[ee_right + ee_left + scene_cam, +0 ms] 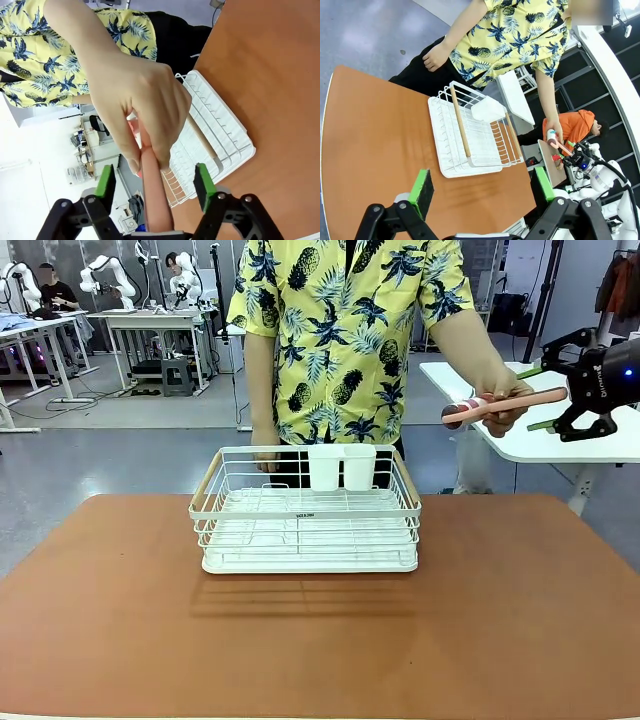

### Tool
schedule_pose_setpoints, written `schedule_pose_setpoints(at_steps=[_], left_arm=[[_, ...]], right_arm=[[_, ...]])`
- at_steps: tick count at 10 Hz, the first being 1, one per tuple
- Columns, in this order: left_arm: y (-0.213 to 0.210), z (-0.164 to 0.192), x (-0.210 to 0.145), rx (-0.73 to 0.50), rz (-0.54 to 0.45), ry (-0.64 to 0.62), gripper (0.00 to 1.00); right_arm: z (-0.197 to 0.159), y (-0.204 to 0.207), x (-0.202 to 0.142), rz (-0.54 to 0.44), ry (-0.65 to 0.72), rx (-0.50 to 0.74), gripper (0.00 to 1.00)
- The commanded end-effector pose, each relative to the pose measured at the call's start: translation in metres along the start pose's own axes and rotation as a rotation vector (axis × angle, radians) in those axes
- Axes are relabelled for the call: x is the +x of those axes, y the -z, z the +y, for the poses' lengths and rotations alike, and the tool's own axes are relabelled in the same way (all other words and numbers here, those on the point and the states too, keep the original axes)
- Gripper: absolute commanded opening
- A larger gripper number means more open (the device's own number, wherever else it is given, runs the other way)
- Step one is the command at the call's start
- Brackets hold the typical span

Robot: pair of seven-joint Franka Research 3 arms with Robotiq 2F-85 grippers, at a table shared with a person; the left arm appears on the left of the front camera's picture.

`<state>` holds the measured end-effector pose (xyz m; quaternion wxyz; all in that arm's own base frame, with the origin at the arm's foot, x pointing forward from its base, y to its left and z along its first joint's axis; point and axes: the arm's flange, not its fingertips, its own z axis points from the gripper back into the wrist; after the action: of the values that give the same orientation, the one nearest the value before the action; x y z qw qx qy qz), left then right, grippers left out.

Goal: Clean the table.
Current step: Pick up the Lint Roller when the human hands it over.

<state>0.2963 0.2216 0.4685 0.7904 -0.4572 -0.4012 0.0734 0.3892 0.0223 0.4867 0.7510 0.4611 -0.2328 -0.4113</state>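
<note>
Grey workshop flooring and distant workbenches lie beyond the large table with a smooth reddish-brown top [500, 620], which fills the near half of the front view. At its middle stands a white wire dish rack with wooden handles [305, 530], with two white cups [340, 468] at its far side. A person in a yellow pineapple-print shirt stands at the far edge. One hand [505, 400] holds a long pink-handled tool with a small cylindrical head [470, 410] out to the right. The black right gripper [535, 398] has its green-padded fingers spread above and below the handle's end.

From the left wrist, the left gripper [482, 184] hovers over the table's near part, jaws wide apart and empty, with the rack beyond.

From the right wrist, the pink handle runs between the spread pads [105, 181] with a gap on each side. The person's hand grips it just beyond.
</note>
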Motion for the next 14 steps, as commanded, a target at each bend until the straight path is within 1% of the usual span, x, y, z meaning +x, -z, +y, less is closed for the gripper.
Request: schedule_pose_setpoints(at_steps=[1, 2, 4, 5, 6, 10, 11, 14], left_arm=[[-0.0015, 0.0003, 0.0005, -0.003, -0.006, -0.001, 1.00], [-0.0015, 0.0003, 0.0005, -0.003, -0.006, -0.001, 1.00], [-0.0015, 0.0003, 0.0005, -0.003, -0.006, -0.001, 1.00], [-0.0015, 0.0003, 0.0005, -0.003, -0.006, -0.001, 1.00], [-0.0015, 0.0003, 0.0005, -0.003, -0.006, -0.001, 1.00], [-0.0015, 0.0003, 0.0005, -0.003, -0.006, -0.001, 1.00], [-0.0015, 0.0003, 0.0005, -0.003, -0.006, -0.001, 1.00], [-0.0015, 0.0003, 0.0005, -0.003, -0.006, -0.001, 1.00]], right_arm=[[-0.0050, 0.0077, 0.0027, 0.007, -0.014, 0.019, 0.36], [-0.0052, 0.0076, 0.0024, 0.011, -0.015, 0.021, 0.00], [-0.0049, 0.0088, 0.0045, 0.008, -0.007, 0.022, 0.00], [-0.0044, 0.0086, 0.0049, 0.007, -0.007, 0.024, 0.03], [-0.0045, 0.0090, 0.0060, 0.003, -0.005, 0.025, 0.00], [-0.0055, 0.0078, 0.0094, -0.001, 0.004, 0.023, 0.00], [-0.0050, 0.0038, 0.0051, 0.000, 0.009, -0.004, 0.03], [-0.0050, 0.0038, 0.0051, 0.000, 0.009, -0.004, 0.03]])
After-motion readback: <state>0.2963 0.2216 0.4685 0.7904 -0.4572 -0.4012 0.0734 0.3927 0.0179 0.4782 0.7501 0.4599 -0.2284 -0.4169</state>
